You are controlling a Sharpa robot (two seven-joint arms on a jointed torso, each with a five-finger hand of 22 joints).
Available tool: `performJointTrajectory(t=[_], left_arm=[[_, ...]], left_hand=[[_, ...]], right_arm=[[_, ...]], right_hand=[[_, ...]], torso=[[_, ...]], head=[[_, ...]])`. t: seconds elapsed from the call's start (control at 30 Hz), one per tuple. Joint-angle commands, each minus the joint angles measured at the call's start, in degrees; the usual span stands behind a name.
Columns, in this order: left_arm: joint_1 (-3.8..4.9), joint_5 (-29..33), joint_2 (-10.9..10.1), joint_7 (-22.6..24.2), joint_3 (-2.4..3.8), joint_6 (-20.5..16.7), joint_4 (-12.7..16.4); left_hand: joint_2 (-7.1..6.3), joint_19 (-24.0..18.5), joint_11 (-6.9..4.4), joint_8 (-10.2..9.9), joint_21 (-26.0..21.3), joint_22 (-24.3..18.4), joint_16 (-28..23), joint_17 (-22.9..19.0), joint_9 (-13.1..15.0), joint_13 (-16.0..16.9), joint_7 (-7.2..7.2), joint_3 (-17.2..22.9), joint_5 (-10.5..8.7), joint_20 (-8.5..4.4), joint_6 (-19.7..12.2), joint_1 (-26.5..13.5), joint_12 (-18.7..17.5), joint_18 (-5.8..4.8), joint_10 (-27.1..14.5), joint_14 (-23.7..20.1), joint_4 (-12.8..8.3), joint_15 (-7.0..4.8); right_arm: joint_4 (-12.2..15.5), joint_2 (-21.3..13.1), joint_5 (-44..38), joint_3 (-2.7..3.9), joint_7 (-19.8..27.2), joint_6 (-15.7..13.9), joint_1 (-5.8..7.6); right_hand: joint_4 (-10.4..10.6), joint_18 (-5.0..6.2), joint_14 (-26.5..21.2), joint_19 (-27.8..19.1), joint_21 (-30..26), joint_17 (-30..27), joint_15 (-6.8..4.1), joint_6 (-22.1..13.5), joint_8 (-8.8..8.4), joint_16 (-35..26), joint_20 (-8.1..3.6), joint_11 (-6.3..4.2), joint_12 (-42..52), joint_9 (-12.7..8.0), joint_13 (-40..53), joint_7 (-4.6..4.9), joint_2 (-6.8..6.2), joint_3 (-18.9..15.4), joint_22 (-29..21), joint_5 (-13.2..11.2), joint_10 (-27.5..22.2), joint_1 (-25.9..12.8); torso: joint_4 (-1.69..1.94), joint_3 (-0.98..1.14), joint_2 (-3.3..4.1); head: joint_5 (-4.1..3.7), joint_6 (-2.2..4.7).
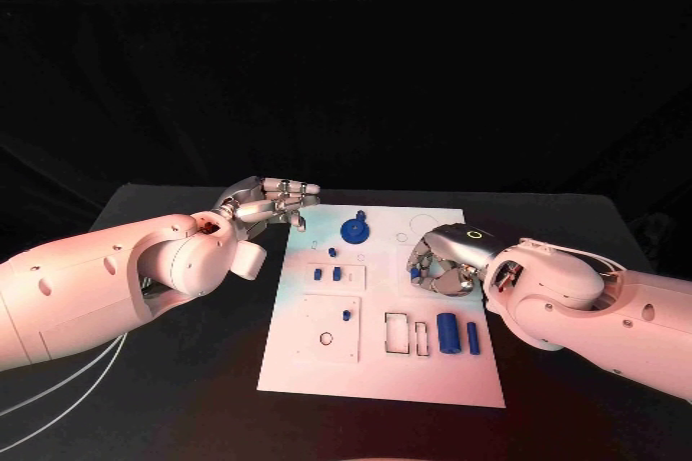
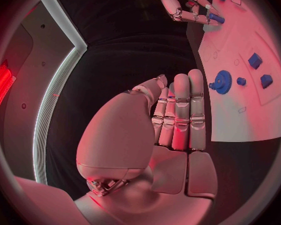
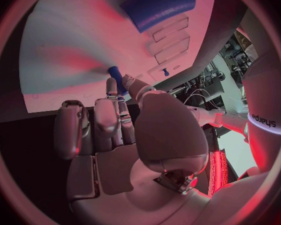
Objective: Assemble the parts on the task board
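Note:
The white task board [image 1: 378, 376] lies in the middle of the black table. My right hand [image 1: 444, 264] hovers over its right side and pinches a small blue peg [image 1: 415, 273] between thumb and a finger; the right wrist view shows the peg [image 3: 117, 78] at the fingertips just above the board. My left hand [image 1: 268, 203] is at the board's far left corner with fingers straight and side by side, holding nothing. A blue round gear [image 1: 355, 228] sits near it, also seen as the gear [image 2: 223, 81] beyond the left fingertips [image 2: 185, 80].
Two small blue blocks [image 1: 329, 275] lie on the board's left half. Two blue cylinders [image 1: 459, 335] lie at its right, beside two rectangular slots [image 1: 404, 334]. A raised square plate [image 1: 330, 327] with a hole is at the near left. Black table surrounds the board.

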Motion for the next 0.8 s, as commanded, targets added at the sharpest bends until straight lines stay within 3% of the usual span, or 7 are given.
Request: performJointTrajectory(t=[0.03, 0.27, 0.57, 0.77, 0.8], left_arm=[[0.03, -0.29, 0.09, 0.06, 0.03, 1.04, 0.05], [0.02, -0.31, 0.24, -0.06, -0.04, 1.13, -0.16], [-0.04, -0.31, 0.55, -0.07, -0.13, 1.25, -0.44], [-0.09, -0.31, 0.70, -0.03, -0.17, 1.29, -0.56], [-0.10, -0.31, 0.71, -0.03, -0.18, 1.30, -0.58]], left_hand=[[0.46, -0.40, 0.04, -0.17, -0.30, -0.08, -0.16, -0.05, -0.06, 0.09, 0.08, -0.07, 0.17, -0.03, -0.45, 0.20, 0.26, 0.83, -0.29, -0.49, -0.32, 0.00], [0.53, -0.39, 0.04, -0.15, -0.30, -0.08, -0.16, -0.07, -0.06, 0.11, 0.09, -0.06, 0.18, -0.04, -0.46, 0.31, 0.30, 0.83, -0.33, -0.52, -0.40, 0.00], [0.54, -0.40, 0.06, -0.15, -0.31, -0.08, -0.16, -0.08, -0.07, 0.11, 0.11, -0.06, 0.18, -0.04, -0.50, 0.34, 0.31, 0.83, -0.38, -0.55, -0.43, 0.00], [0.54, -0.40, 0.07, -0.15, -0.31, -0.08, -0.17, -0.09, -0.07, 0.11, 0.11, -0.07, 0.18, -0.04, -0.52, 0.35, 0.31, 0.83, -0.40, -0.56, -0.45, 0.01], [0.54, -0.40, 0.07, -0.15, -0.31, -0.08, -0.17, -0.09, -0.07, 0.11, 0.11, -0.07, 0.18, -0.04, -0.52, 0.35, 0.31, 0.83, -0.40, -0.56, -0.45, 0.01]], right_arm=[[0.45, -0.36, 0.60, 0.07, 0.01, -1.51, 0.03], [2.52, -1.81, 3.91, 0.16, 1.18, -3.57, 0.64], [7.16, -3.60, 9.25, 0.42, 3.12, -6.50, 2.27], [9.51, -3.43, 11.18, 0.47, 3.99, -7.18, 2.60], [9.80, -3.14, 11.19, 0.47, 4.09, -7.26, 2.55]], right_hand=[[-0.06, -0.80, 1.34, -0.13, -0.16, -0.24, -0.30, 0.16, 0.27, -0.14, -0.42, 0.06, -0.05, 0.61, -0.03, 0.04, 0.67, 0.32, 3.45, -0.13, -0.13, 1.42], [-0.22, -0.81, 1.31, -0.14, -0.20, -0.28, -0.24, 0.04, 0.23, -0.16, -0.39, 0.15, -0.21, 0.66, -0.07, 0.14, 0.58, 0.46, 3.45, -0.02, -0.35, 1.59], [-0.30, -0.78, 1.27, -0.20, -0.35, -0.43, -0.19, 0.00, 0.23, -0.28, -0.37, 0.21, -0.25, 0.71, -0.07, 0.27, 0.42, 0.46, 3.35, 0.21, -0.38, 1.62], [-0.40, -0.81, 1.30, -0.16, -0.27, -0.26, -0.14, 0.00, 0.26, -0.11, -0.33, 0.27, -0.27, 0.79, -0.05, 0.38, 0.32, 0.49, 3.44, 0.61, -0.36, 1.68], [-0.41, -0.81, 1.30, -0.15, -0.25, -0.24, -0.13, 0.00, 0.26, -0.09, -0.32, 0.28, -0.27, 0.80, -0.05, 0.39, 0.31, 0.50, 3.46, 0.67, -0.36, 1.68]], torso=[[-0.02, 0.04, 0.01], [-0.03, 0.02, -0.14], [0.04, -0.04, -0.08], [0.08, -0.06, -0.03], [0.07, -0.05, -0.01]], head=[[0.04, 0.00], [-0.06, 0.08], [-0.10, 0.25], [0.24, 0.46], [0.36, 0.17]])
